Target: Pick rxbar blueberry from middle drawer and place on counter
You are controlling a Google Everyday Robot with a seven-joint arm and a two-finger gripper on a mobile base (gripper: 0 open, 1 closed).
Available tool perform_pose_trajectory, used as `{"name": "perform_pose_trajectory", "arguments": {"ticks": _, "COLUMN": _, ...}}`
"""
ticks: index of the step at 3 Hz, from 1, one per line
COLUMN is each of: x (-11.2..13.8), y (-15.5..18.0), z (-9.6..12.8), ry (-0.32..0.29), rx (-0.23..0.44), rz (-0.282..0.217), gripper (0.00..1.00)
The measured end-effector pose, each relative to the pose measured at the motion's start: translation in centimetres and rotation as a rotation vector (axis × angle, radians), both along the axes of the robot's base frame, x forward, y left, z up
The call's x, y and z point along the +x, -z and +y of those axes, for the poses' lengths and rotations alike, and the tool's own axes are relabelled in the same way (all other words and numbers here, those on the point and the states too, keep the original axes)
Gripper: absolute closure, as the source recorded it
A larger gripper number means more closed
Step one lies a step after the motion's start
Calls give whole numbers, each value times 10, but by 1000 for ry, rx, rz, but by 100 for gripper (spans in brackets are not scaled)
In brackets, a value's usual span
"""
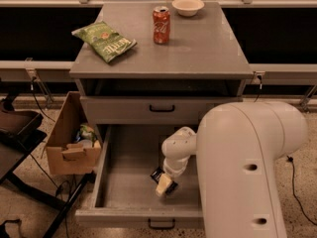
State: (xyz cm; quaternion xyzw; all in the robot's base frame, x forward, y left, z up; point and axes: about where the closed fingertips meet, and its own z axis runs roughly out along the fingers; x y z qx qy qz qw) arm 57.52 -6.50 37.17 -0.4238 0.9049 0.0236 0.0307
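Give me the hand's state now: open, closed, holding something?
Hand: low in the open drawer, right at the snack bar; open or closed cannot be told.

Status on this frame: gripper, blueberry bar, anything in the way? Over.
Gripper low inside middle drawer, right at the rxbar blueberry. Bar in drawer, not yet on counter. Counter carries crisp bag, soda can, bowl.

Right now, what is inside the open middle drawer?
In the middle drawer, the rxbar blueberry lies on the bare floor with the pincer down at it. The pincer covers part of the bar; the arm hides the drawer's right side.
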Motion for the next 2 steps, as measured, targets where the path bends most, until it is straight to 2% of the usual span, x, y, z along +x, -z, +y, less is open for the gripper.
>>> {"name": "perform_pose_trajectory", "arguments": {"ticks": 1, "x": -12, "y": 9, "z": 20, "ry": 57, "rx": 55, "rz": 11, "gripper": 0}}
{"name": "perform_pose_trajectory", "arguments": {"ticks": 2, "x": -11, "y": 18, "z": 39, "ry": 84, "rx": 92, "rz": 6, "gripper": 0}}
